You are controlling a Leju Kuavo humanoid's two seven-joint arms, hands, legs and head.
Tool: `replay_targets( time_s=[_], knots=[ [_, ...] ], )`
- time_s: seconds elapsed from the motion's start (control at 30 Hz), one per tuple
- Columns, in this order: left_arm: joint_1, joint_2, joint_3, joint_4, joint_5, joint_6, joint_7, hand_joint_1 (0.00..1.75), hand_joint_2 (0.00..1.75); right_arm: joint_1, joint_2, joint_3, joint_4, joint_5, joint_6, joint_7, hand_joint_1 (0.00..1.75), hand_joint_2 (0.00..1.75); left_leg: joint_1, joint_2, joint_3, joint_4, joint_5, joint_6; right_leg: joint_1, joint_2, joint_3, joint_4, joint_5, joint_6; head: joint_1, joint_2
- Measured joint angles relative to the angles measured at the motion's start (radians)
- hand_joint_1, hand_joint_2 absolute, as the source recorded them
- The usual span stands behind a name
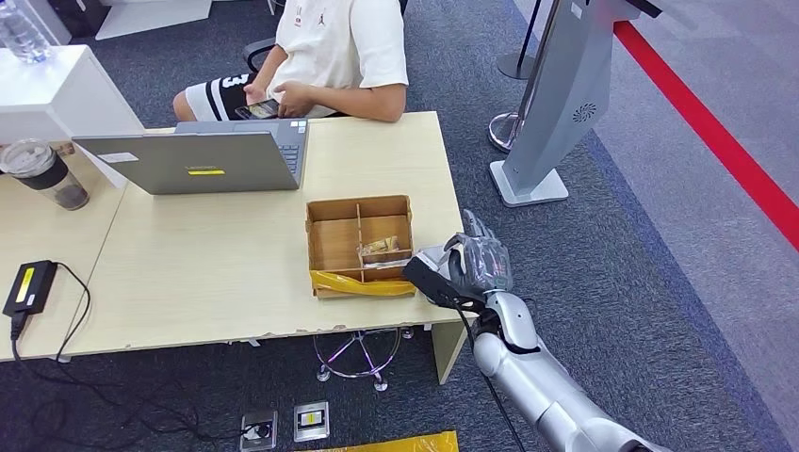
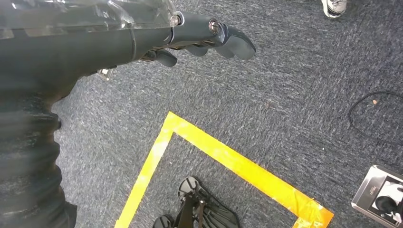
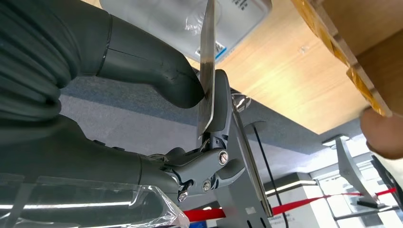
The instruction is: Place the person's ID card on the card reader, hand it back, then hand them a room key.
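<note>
My right hand [image 1: 468, 266] hovers at the table's right edge, just right of the open cardboard box [image 1: 325, 247]. In the right wrist view its thumb [image 3: 157, 76] and a finger pinch a thin card [image 3: 206, 57], seen edge-on; which card it is I cannot tell. A black power adapter [image 1: 28, 285] with a yellow label lies at the table's far left. The box holds small items [image 1: 382, 250] in two compartments. A person [image 1: 325, 56] in a white shirt sits at the far side, holding a phone. My left hand [image 2: 199, 38] hangs over the carpet, fingers extended, holding nothing.
A grey laptop [image 1: 203, 155] stands open at the back of the table, a dark cup [image 1: 45, 174] to its left. A grey kiosk stand [image 1: 556, 104] and a red floor line [image 1: 716, 132] lie to the right. Yellow tape [image 2: 228, 161] marks the carpet.
</note>
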Motion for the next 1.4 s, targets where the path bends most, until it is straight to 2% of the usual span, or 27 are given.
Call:
replay_targets(
  time_s=[0.33,0.5,0.8,1.4],
  knots=[
    [0.000,0.000,0.000,0.000,0.008,0.002,0.000,0.00,1.75,0.001,0.017,0.001,0.039,0.001,-0.001,-0.006,1.75,1.75,0.000,0.000,0.000,0.000,0.000,0.000,0.000,0.000,0.000,0.000,0.000,0.000,0.000,0.000],
    [0.000,0.000,0.000,0.000,0.029,0.019,0.000,0.00,1.75,0.000,0.056,0.010,0.120,0.002,-0.015,-0.012,1.75,1.75,0.000,0.000,0.001,0.000,0.000,0.000,0.000,0.000,0.000,0.000,0.000,0.000,0.000,0.000],
    [0.000,-0.001,0.000,0.000,0.042,0.030,0.000,0.00,1.75,-0.002,0.076,0.021,0.171,0.003,-0.014,-0.012,1.75,1.75,0.000,0.000,0.001,0.000,0.000,0.000,0.000,0.000,0.001,0.000,0.000,0.000,0.000,0.000],
    [0.000,-0.001,0.000,0.000,0.052,0.024,-0.007,0.00,1.75,-0.015,0.071,0.025,0.226,-0.009,-0.068,-0.026,1.75,1.75,0.000,0.000,0.001,0.000,0.000,0.000,0.000,0.000,0.001,0.000,0.000,0.000,0.000,0.000]
  ],
)
